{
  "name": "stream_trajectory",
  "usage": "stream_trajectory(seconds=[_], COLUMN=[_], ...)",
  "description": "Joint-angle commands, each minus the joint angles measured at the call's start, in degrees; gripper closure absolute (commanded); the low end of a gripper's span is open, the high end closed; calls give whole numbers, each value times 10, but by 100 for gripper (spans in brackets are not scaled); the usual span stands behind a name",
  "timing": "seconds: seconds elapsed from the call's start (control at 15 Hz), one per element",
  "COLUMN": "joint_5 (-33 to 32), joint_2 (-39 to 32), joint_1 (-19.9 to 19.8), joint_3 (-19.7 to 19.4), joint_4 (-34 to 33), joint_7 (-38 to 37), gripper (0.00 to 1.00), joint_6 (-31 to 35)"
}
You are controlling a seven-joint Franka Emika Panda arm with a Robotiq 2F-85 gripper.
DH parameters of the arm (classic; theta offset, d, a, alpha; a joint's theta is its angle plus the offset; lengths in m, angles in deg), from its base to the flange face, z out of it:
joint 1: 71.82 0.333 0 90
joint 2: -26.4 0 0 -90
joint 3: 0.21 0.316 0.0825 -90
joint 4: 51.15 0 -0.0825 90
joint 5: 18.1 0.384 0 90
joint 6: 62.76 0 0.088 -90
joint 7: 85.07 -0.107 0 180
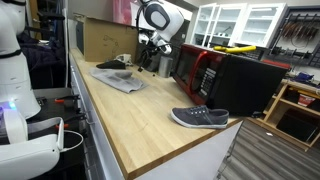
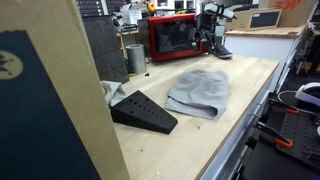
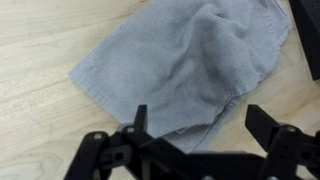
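The gripper (image 3: 197, 118) hangs with its fingers spread wide and nothing between them. Bare wood lies open to one side of it. The grey cloth (image 3: 190, 55) lies crumpled directly below and ahead of the fingers, flat on the top, with its hem running just beneath them. A black wedge (image 2: 142, 110) sits just beside the cloth. In an exterior view a grey shoe (image 1: 200, 117) rests well apart, near the end edge of the wooden bench (image 1: 150, 115). A red microwave (image 1: 203, 72) and a cardboard box (image 1: 103, 38) line the back.
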Motion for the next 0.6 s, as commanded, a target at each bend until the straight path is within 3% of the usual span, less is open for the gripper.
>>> stream_trajectory(seconds=[0.0, 0.53], joint_5=[-1, -24], joint_2=[-2, -43], joint_1=[-1, 13], joint_3=[2, 13], joint_4=[-3, -20], joint_7=[0, -5], gripper=[0, 0], joint_6=[-1, 25])
